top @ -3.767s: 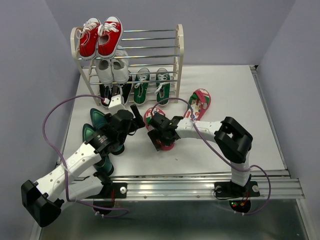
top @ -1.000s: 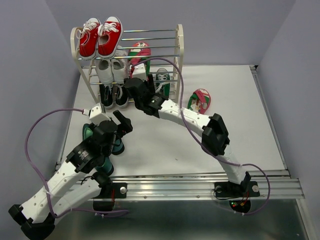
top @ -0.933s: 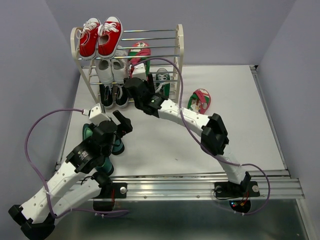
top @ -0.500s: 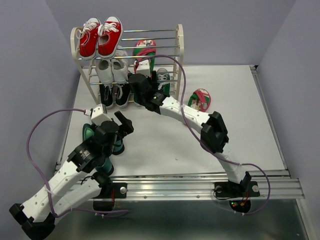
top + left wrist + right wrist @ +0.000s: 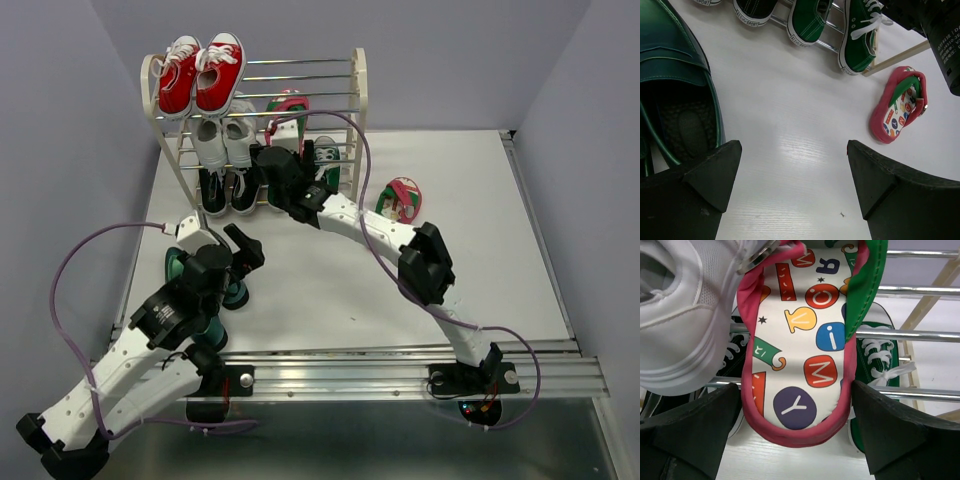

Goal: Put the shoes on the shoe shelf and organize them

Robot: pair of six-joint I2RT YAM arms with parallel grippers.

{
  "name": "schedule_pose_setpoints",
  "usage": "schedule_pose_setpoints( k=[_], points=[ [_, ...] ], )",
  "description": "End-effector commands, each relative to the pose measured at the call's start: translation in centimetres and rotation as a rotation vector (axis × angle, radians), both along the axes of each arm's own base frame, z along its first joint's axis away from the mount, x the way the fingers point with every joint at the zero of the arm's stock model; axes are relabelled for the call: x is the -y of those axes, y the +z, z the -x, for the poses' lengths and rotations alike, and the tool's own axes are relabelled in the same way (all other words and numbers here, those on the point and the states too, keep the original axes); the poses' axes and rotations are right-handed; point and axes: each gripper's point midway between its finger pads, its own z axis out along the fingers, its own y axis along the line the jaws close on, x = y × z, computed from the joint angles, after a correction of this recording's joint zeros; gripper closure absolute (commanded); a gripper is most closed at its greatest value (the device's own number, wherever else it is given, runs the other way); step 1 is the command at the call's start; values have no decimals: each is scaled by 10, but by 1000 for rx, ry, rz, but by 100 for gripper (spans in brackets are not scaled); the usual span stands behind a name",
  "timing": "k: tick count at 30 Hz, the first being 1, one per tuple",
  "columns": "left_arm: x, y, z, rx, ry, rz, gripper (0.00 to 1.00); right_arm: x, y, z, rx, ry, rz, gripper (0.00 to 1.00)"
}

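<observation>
At the shelf (image 5: pixel 358 92), on the white sneakers' tier, your right gripper (image 5: pixel 795 387) has its jaws open around the heel end of one flip-flop (image 5: pixel 807 335). The flip-flop lies over the rods with its left edge against a white sneaker (image 5: pixel 680 315).

Recommendation: ease it right, off the sneaker. Confirm that both ends bear on rods. Leave room on its right for the mate (image 5: pixel 899 107), which lies on the worktop (image 5: pixel 480 230) right of the shelf. Then back straight out with the jaws wide.

Your left gripper (image 5: pixel 794 147) hangs with jaws spread and empty, just beside the teal loafers. Green sneakers (image 5: pixel 859 35) occupy the bottom tier.
</observation>
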Motion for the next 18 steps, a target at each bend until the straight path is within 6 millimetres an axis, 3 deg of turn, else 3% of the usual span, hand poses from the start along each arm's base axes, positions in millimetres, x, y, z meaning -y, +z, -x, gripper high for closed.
schedule_pose_setpoints(
  k=[1,10,11,12,15,16,18],
  points=[
    [-5,-1,1,6,24,14,1,-3,69,-2,122,-1,-178,0],
    [-4,2,1,6,22,22,1,0,80,7,117,35,-184,0],
    [-4,2,1,7,22,23,1,4,90,10,125,38,-198,0],
    [-3,3,1,9,22,24,1,6,84,13,112,42,-186,0],
    [-2,5,-1,12,17,25,1,14,94,22,109,56,-202,0],
    [0,5,-2,13,11,23,1,15,82,25,88,64,-187,0],
    [1,9,-4,21,8,23,1,24,84,31,78,58,-185,0]
  ],
)
